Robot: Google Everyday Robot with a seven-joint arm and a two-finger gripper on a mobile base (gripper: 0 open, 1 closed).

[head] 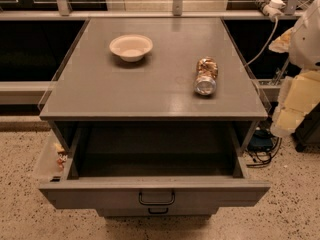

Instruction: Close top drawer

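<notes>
One top drawer (pixel 155 196) stands open, box dark; bowl (pixel 131 47) and bottle (pixel 206 76) above; tool (pixel 292 106) at right, its state unclear.

Dim, warm light from overhead; soft sheen on the counter (pixel 150 84). Deep shadow fills the top drawer (pixel 155 151). At the right edge the pincer (pixel 287 124) glows pale.

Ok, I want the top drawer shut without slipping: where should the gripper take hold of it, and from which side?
Probably the loop handle centred on the flat front of the top drawer, approached from the front: the drawer stands pulled out and the front offers no other grip. The gripper is at the right, beside the cabinet.
</notes>
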